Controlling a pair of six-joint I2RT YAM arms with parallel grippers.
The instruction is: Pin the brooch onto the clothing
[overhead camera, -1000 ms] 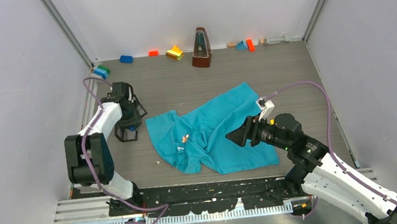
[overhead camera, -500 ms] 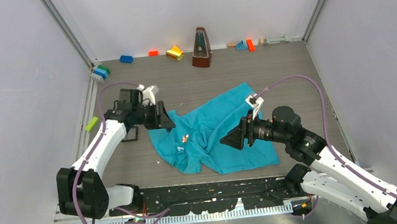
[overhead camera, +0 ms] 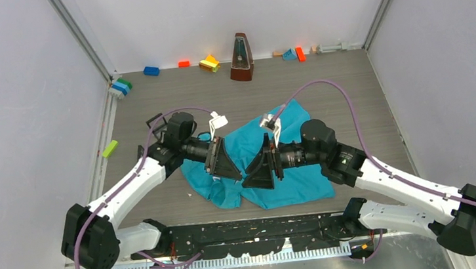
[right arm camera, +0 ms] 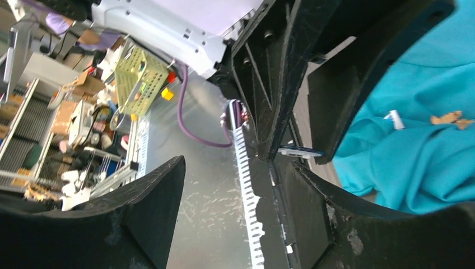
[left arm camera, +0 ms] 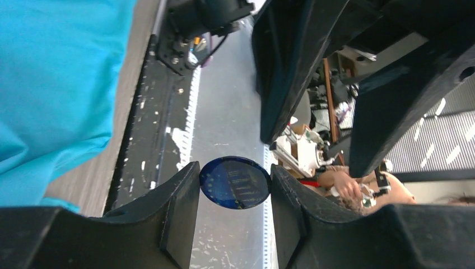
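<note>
Both meet over the T-shirt [overhead camera: 299, 184]: left pincer [overhead camera: 232, 171] clamps the blue brooch [left arm camera: 235, 182], right pincer [right arm camera: 229, 190] gapes, probably to grasp it next.

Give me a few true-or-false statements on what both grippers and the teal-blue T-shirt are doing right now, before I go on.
1. The left gripper clamps a round dark-blue disc, probably the brooch, between its fingers. True.
2. The right gripper is closed on the teal-blue soft-fabric T-shirt. False: its jaws stand open with nothing between them.
3. The brown pyramid-shaped metronome stands at the far edge of the grey wood-grain table, apart from the T-shirt. True.
4. The T-shirt hangs lifted off the table. False: it lies crumpled on the table under both grippers.
</note>
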